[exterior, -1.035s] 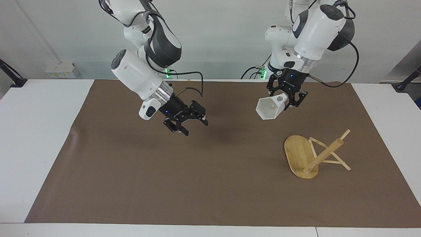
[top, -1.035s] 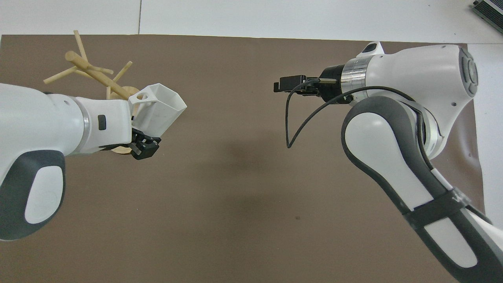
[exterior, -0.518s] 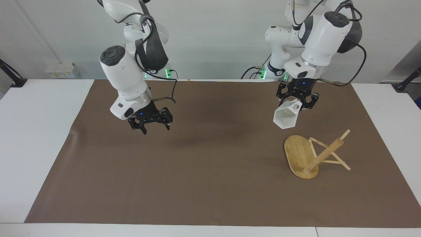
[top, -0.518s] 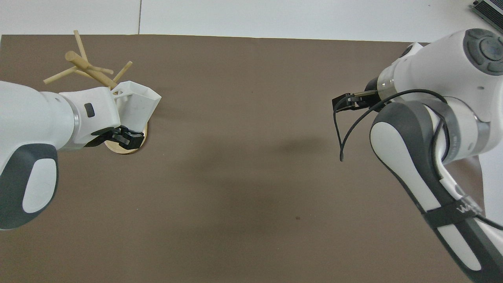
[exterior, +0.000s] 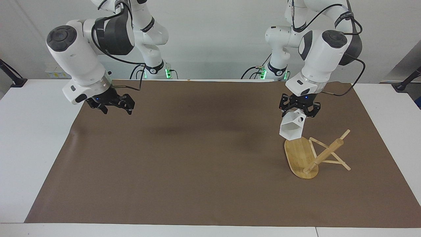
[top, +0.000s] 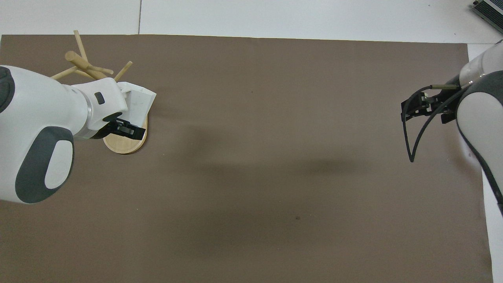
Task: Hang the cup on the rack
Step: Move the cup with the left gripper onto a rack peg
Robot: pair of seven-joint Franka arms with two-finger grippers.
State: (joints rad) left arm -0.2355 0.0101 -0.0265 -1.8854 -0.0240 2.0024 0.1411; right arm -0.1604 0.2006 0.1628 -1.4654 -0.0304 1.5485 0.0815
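The white angular cup (exterior: 290, 129) (top: 138, 103) hangs in the air, mouth tilted down, over the edge of the rack's oval base that lies nearer to the robots. My left gripper (exterior: 299, 111) (top: 125, 129) is shut on the cup at its handle end. The bamboo rack (exterior: 324, 154) (top: 85, 65) stands on the brown mat toward the left arm's end of the table, its pegs bare. My right gripper (exterior: 112, 104) (top: 425, 109) hovers open and holds nothing over the mat's edge at the right arm's end of the table.
A brown mat (exterior: 197, 164) covers most of the white table (exterior: 33, 131). A black cable (top: 408, 137) loops down from the right wrist. A crease lifts the mat's edge (exterior: 73, 133) under the right gripper.
The left gripper has carried the cup down and toward the rack, to well above its base. The right arm has swung away from the middle to its own end of the table.
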